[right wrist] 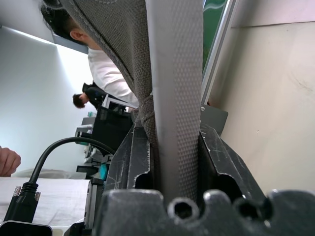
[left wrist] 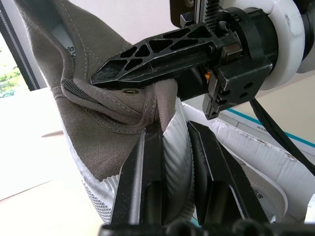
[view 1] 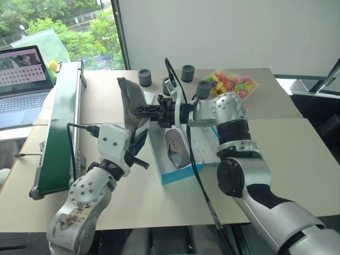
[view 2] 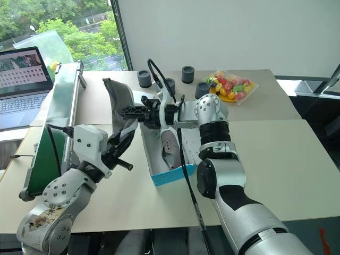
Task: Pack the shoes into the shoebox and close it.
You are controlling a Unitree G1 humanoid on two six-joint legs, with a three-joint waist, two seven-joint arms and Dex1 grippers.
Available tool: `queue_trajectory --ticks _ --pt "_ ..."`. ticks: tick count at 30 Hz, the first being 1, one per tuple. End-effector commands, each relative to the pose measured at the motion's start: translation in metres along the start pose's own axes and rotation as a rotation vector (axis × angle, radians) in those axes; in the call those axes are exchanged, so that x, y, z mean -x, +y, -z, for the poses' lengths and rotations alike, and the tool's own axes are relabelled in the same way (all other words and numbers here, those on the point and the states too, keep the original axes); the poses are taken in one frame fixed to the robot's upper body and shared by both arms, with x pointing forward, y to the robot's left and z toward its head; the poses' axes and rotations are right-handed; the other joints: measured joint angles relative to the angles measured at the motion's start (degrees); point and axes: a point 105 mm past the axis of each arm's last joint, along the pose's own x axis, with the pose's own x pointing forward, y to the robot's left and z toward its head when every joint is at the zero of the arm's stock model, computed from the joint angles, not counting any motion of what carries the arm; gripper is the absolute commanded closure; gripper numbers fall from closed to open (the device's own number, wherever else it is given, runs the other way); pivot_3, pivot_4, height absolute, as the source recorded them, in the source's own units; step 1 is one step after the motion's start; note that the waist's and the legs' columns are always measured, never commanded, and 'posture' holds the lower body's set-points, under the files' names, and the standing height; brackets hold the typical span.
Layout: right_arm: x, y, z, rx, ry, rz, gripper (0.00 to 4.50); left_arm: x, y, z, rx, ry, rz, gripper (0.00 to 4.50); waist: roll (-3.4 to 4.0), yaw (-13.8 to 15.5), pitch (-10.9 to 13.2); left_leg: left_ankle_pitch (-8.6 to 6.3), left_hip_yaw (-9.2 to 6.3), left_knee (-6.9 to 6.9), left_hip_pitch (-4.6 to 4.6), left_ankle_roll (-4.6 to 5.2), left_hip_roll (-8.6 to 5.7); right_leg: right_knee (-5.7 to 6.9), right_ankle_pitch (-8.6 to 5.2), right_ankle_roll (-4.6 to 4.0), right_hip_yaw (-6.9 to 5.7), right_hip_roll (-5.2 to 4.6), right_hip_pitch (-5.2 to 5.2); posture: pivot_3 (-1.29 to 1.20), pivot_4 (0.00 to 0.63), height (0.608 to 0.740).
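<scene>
We hold a soft, floppy shoe (view 1: 130,103) at ten o'clock of the shoebox (view 1: 175,172): left gripper (left wrist: 170,147) clamps its sole, right gripper (right wrist: 170,147) pinches its canvas; we'd favour the stiffer sole

One grey-taupe shoe (view 1: 176,149) lies flat inside the open blue shoebox (view 1: 171,174), toe toward twelve o'clock, its opening facing up against the white interior. The shoebox sits on the bench near the scene's middle, its lid folded out toward three o'clock. The second shoe (view 1: 132,104) hangs in the air just beside the box at its ten o'clock corner, standing on end, pale ribbed sole turned outward, its fabric creased where it is pinched.
</scene>
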Motion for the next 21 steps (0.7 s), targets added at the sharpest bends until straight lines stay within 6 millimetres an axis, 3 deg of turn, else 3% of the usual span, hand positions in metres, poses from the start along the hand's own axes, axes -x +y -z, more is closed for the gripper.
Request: queue_trajectory --ticks 1,7,8,9,12,16,21 --pt "0.005 0.014 -0.013 0.046 -0.049 -0.039 3.93 0.002 0.001 -0.009 -0.037 -0.035 -0.01 4.16 0.0 0.0 0.0 0.0 0.0 0.0 0.0 0.0 0.0 0.0 0.0 0.0 0.0 0.0 0.0 0.0 0.15 0.727" --pt "0.006 0.017 -0.018 0.057 -0.091 -0.045 3.93 0.003 0.004 -0.011 -0.042 -0.052 -0.029 4.16 0.0 0.0 0.0 0.0 0.0 0.0 0.0 0.0 0.0 0.0 0.0 0.0 0.0 0.0 0.0 0.0 0.15 0.727" --pt "0.006 0.016 -0.02 0.051 -0.102 -0.043 3.93 0.003 0.004 -0.011 -0.043 -0.056 -0.028 3.23 0.0 0.0 0.0 0.0 0.0 0.0 0.0 0.0 0.0 0.0 0.0 0.0 0.0 0.0 0.0 0.0 0.15 0.727" --pt "0.007 0.015 -0.023 0.043 -0.125 -0.038 3.93 0.003 0.004 -0.012 -0.046 -0.055 -0.027 3.08 0.0 0.0 0.0 0.0 0.0 0.0 0.0 0.0 0.0 0.0 0.0 0.0 0.01 0.0 0.0 0.0 0.15 0.727" --pt "0.01 0.009 -0.035 0.014 -0.217 -0.002 3.93 0.003 0.003 -0.011 -0.05 -0.048 -0.015 2.0 0.0 0.0 0.0 0.0 0.0 0.0 0.0 0.0 0.0 0.01 0.0 0.0 0.0 0.0 0.0 0.0 0.15 0.727" --pt "0.03 -0.01 -0.068 0.001 -0.436 0.119 3.93 0.008 0.001 -0.014 -0.024 -0.057 -0.001 2.0 0.0 0.1 0.0 0.0 0.0 0.0 0.0 0.0 0.0 0.0 0.0 0.0 0.0 -0.01 0.01 0.0 0.15 0.727" --pt "0.047 -0.014 -0.081 0.114 -0.482 0.234 3.93 0.022 0.001 -0.015 -0.025 -0.042 0.063 2.0 0.0 -0.1 0.0 0.0 0.01 -0.01 -0.04 0.0 -0.01 -0.02 0.0 0.01 0.0 -0.01 -0.02 0.0 0.15 0.727"
